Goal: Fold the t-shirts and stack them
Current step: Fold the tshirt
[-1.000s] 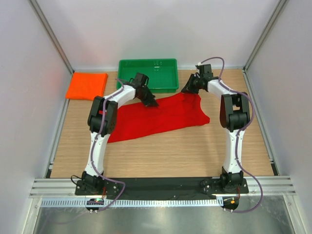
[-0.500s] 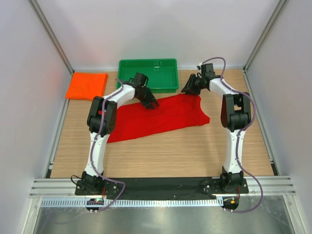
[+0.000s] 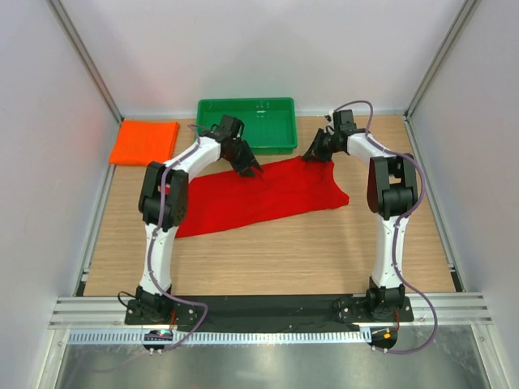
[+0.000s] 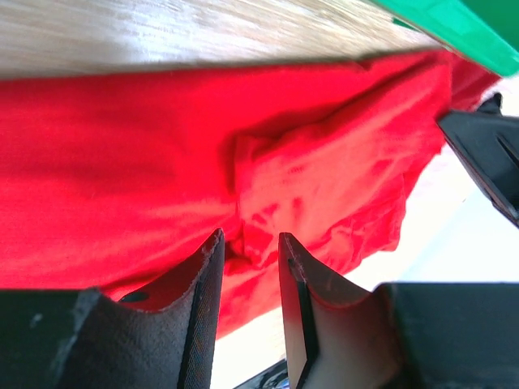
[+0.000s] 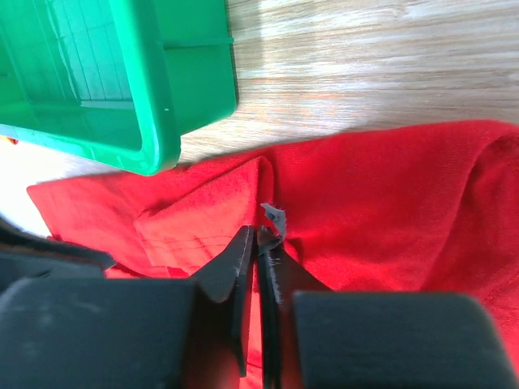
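Left wrist view: left gripper [image 4: 250, 240] jaws are being held narrowly apart above red t-shirt [image 4: 122, 162]; right gripper [image 5: 256, 237] jaws are being held almost closed, grip unclear.

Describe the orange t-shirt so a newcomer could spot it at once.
Start at the wooden table and go to its far left corner, just left of the green tray. The orange t-shirt lies there, folded into a flat rectangle. Unlike the red t-shirt spread out mid-table, it is orange, compact and neatly squared.
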`<state>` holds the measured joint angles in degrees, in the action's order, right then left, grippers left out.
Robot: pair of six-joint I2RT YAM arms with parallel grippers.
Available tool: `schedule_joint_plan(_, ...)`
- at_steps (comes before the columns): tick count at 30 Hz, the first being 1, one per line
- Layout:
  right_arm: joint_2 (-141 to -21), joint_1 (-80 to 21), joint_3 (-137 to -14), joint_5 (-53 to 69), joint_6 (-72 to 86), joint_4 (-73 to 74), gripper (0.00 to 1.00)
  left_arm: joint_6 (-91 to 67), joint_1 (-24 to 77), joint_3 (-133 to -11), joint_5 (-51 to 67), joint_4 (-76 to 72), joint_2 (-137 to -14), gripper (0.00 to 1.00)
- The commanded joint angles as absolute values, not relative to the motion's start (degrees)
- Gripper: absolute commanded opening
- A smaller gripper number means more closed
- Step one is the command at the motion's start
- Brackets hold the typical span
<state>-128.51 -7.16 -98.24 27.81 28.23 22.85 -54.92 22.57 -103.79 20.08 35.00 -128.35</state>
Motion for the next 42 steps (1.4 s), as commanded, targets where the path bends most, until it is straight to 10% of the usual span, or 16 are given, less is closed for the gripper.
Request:
schedule_joint_plan(1, -124.5, -7.4, -97.9, 27.3, 28.7, 23.5, 0.11, -50.5, 21.9, -103.5, 18.2, 37.8, -121.4, 0.34)
schedule_joint_plan(12, -126.3, -7.8, -96.9, 20.0, 27.6, 28.7, 0.02, -42.6, 21.8, -88.3, 13.6, 41.2, -103.8, 0.31)
schedule_joint_plan(24, -117.8, -10.9, -102.7, 8.0, 21.2, 44.3, 0.45, -39.7, 21.3, -70.7, 8.8, 48.7, -75.2, 0.33)
schedule_joint_plan(42, -112.9, -35.7, -93.8, -17.7, 51.7, 39.8, 0.64, -46.1, 20.8, -55.8, 6.9, 54.5, -50.1, 0.42)
